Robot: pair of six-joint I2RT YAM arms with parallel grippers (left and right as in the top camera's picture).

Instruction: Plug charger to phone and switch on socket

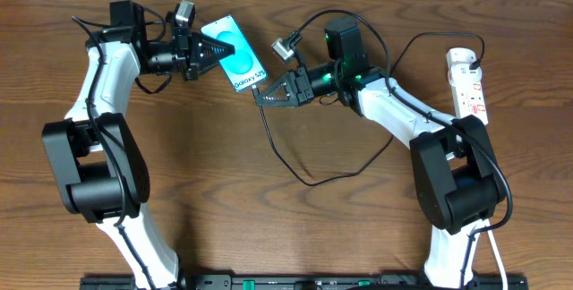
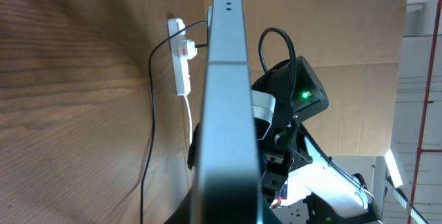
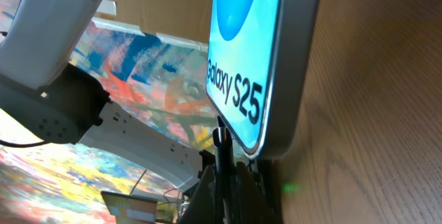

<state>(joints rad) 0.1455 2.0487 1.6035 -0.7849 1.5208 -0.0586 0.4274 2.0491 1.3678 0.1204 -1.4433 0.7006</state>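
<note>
My left gripper (image 1: 213, 56) is shut on the phone (image 1: 235, 54), which has a light blue screen and a "Galaxy S25" label, and holds it at the table's far middle-left. In the left wrist view the phone (image 2: 224, 99) shows edge-on between the jaws (image 2: 224, 211). My right gripper (image 1: 260, 94) is shut on the charger's black connector (image 3: 221, 141), whose tip sits just below the phone's bottom edge (image 3: 266, 65); I cannot tell if they touch. The thin black cable (image 1: 309, 181) loops across the table to the white socket (image 1: 468, 82) at far right. The socket also shows in the left wrist view (image 2: 181, 54).
The table is brown wood (image 1: 269, 236). The socket's white cord (image 1: 495, 245) runs down the right side near my right arm's base. My two arms nearly meet around the phone.
</note>
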